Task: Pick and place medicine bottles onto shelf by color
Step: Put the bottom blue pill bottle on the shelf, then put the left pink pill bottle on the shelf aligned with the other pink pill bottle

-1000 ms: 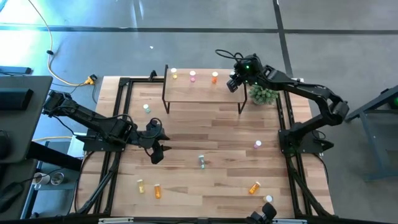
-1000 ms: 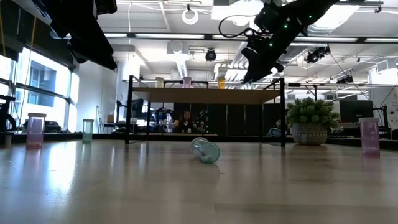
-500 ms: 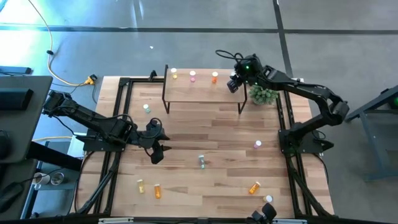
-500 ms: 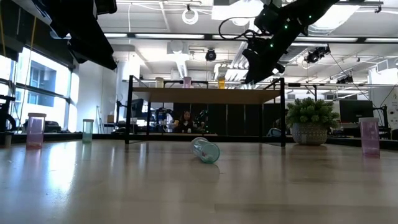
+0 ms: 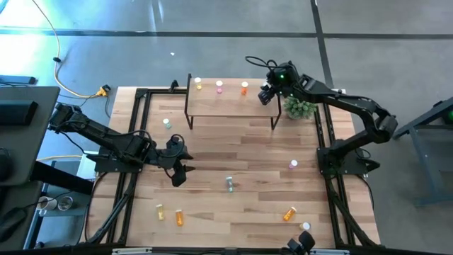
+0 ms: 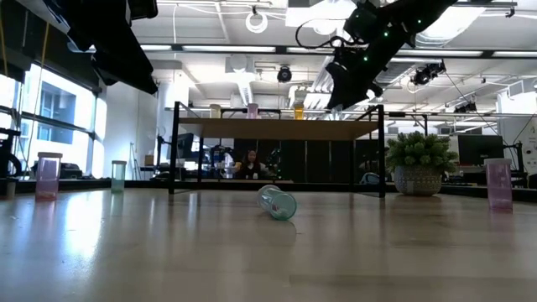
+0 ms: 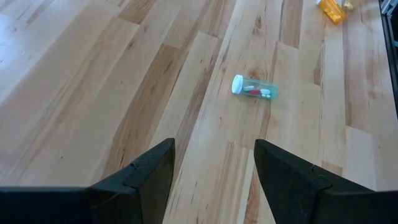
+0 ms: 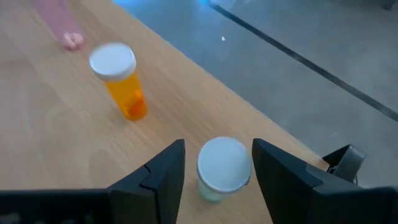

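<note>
Even, bright overhead light fell on the pale planked wooden counter [image 5: 241,156], and from above every edge read crisp, with only short, soft shadows under the low light-wood shelf on black legs [image 5: 230,99]. To the far left a hard white glare washed out the grey floor [image 5: 21,49]. At counter height the room's ceiling strip lights [image 6: 210,49] shone directly at the lens and a bright window [image 6: 59,109] on the left bloomed, so the dark arm [image 6: 109,42] there showed as a silhouette. The near counter surface was soft and out of focus, carrying a pale sheen. In the right wrist view a pink bottle [image 8: 59,18] was smeared with blur.
</note>
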Motion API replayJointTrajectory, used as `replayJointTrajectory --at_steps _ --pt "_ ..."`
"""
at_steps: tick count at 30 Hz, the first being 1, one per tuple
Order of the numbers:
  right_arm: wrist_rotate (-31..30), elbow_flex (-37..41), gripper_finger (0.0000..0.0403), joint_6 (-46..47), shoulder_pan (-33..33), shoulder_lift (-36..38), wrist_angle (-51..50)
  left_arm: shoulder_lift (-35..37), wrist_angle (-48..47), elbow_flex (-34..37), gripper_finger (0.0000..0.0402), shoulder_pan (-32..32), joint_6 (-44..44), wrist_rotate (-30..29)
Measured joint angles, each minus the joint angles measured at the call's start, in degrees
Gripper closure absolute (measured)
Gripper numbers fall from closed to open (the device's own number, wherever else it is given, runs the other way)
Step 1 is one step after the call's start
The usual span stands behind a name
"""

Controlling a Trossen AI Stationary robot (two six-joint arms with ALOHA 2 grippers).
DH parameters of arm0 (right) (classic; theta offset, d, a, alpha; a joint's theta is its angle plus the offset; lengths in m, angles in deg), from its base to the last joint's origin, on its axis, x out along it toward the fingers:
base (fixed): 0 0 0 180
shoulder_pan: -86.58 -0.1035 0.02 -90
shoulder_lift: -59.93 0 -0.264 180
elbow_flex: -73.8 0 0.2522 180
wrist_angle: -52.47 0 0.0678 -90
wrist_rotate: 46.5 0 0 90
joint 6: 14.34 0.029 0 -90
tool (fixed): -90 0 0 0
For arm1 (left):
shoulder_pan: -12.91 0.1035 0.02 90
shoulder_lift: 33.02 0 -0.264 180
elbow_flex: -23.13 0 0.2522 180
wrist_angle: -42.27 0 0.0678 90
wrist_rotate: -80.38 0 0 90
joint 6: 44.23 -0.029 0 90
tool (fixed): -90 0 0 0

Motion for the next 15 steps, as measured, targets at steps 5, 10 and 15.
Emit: replayJointTrajectory --at_steps 5,10,15 --pt "0.0 0.0 0.0224 0.0 0.0 2.3 0.5 0.0 0.0 0.0 0.0192 0.0 0.0 0.0" --pt "0.1 0.0 0.0224 0.0 -0.4 5.8 -0.1 0.0 0.0 0.0 0.0192 0.0 0.0 0.0" --pt "0.5 0.0 0.0224 2.5 -2.2 10.2 -3.7 0.0 0.0 0.0 0.0192 0.0 0.0 0.0"
